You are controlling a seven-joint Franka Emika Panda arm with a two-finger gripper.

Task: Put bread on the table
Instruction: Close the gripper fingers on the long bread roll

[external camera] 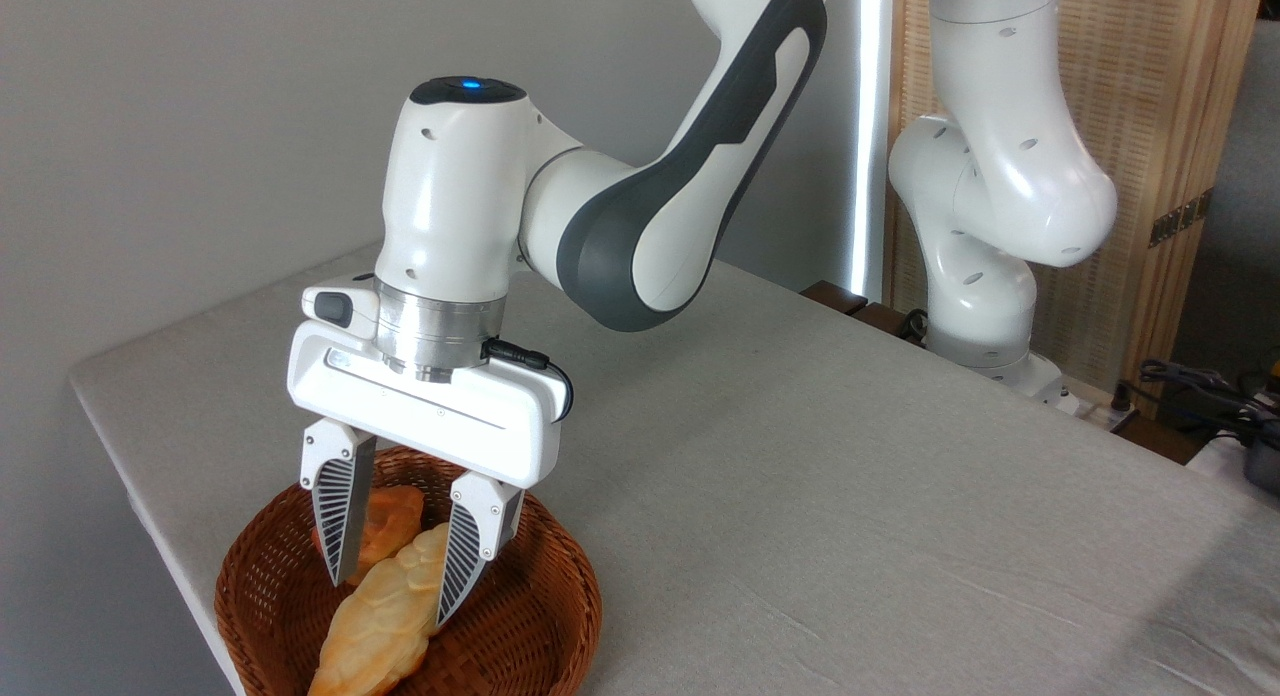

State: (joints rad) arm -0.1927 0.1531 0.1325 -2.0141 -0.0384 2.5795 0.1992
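The bread [385, 616], a long pale golden braided loaf, lies in the round brown wicker basket [555, 616] at the near left corner of the table [800, 456]. My gripper [392, 601] hangs over the basket with its fingers open, one on each side of the loaf's upper part. The right fingertip [452, 598] is at the loaf's right edge and the left fingertip [335, 566] stands in front of the bun. I cannot tell whether the fingers touch the loaf.
A darker orange-brown bun [392, 521] sits in the basket behind the loaf. The robot's base [1000, 356] stands at the table's far right edge. Cables and dark gear [1215, 396] lie beyond that edge.
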